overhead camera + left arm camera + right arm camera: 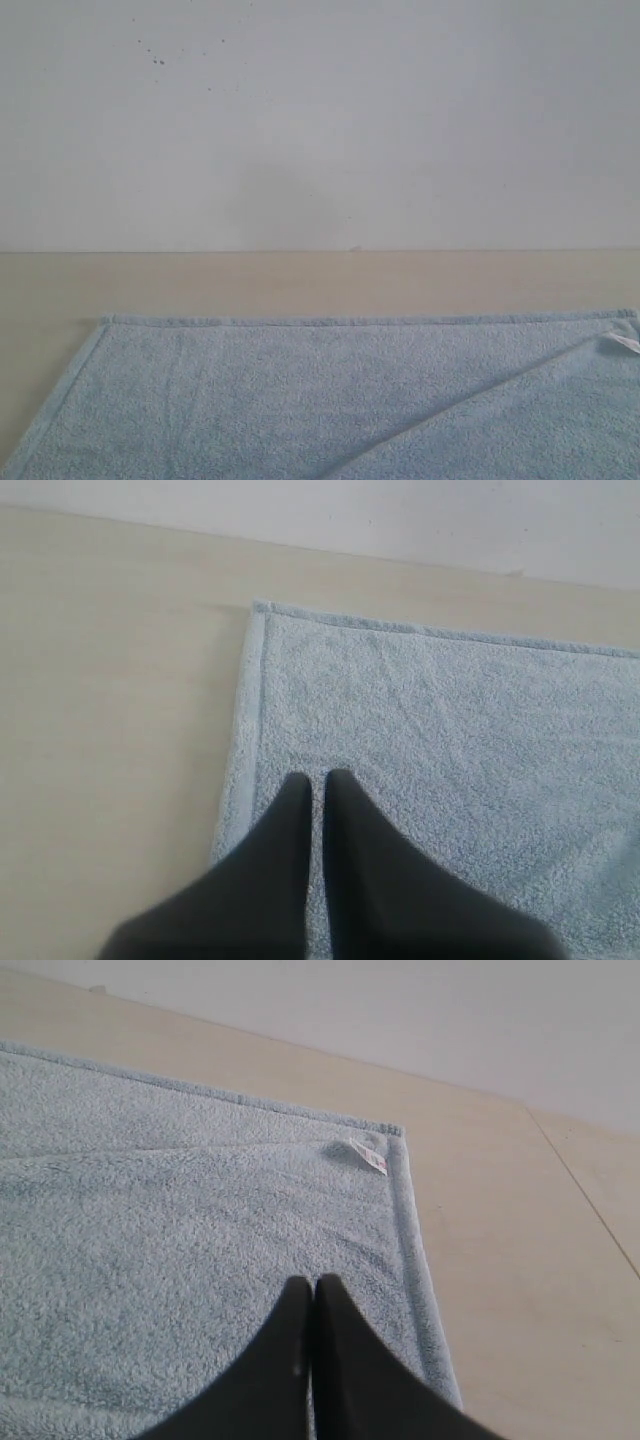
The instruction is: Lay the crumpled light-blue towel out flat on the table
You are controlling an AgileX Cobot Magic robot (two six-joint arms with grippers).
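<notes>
So, towel: pale light-blue fleecy terry cloth, likely soft, light, limp.
Where: near side of beige wood-look table, mostly flat, one flap folded over at right.
Hold: hemmed far-right corner by small white tag.
Grippers: black left gripper, black right gripper, both clenched, empty.
Count: one towel, one tag, two grippers.

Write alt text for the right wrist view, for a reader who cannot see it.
The right pincer, shut, points over a pale blue towel lying on a beige table. A fold line runs to a small white tag near the towel's hemmed corner; a white wall stands beyond.
</notes>
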